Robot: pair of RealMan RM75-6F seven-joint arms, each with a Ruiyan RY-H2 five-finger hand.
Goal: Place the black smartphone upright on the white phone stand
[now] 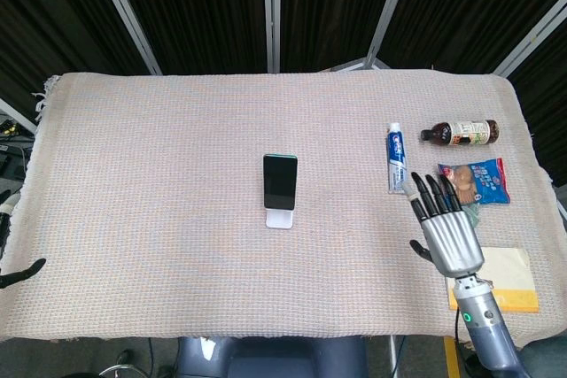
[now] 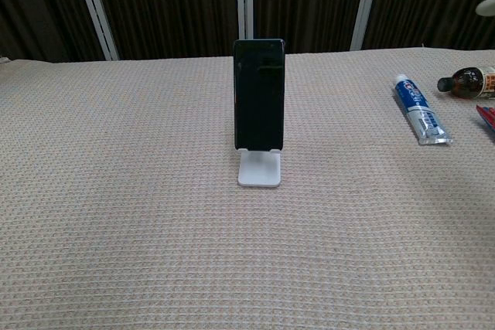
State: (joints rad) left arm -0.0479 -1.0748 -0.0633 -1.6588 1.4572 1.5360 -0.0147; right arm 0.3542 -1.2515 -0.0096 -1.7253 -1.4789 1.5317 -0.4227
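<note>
— Where is the phone?

— The black smartphone [image 1: 279, 181] stands upright on the white phone stand [image 1: 280, 217], near the middle of the table [image 1: 133, 174]. In the chest view its dark screen faces me and its lower edge sits in the lip of the stand, with the flat white base lying on the woven cloth in front of it. Nothing of mine touches it.

— And your right hand?

— My right hand [image 1: 450, 227] is well apart from the phone, off toward the right edge of the table. It holds nothing; the fingers [image 1: 430, 194] are stretched out and spread, pointing away from me, and the thumb sticks out to the side. The head view shows it, and a fingertip shows at the right edge of the chest view.

— Your left?

— It is open, raised above the table. A dark bit shows at the far left edge of the head view.

— What else is over there on the right?

— A toothpaste tube [image 1: 398, 158] lies flat just beyond my fingertips. A dark bottle [image 1: 461, 133] lies on its side further back, a blue snack packet [image 1: 478, 181] is beside my fingers, and a yellow-edged pad [image 1: 505, 272] sits by my wrist
</note>
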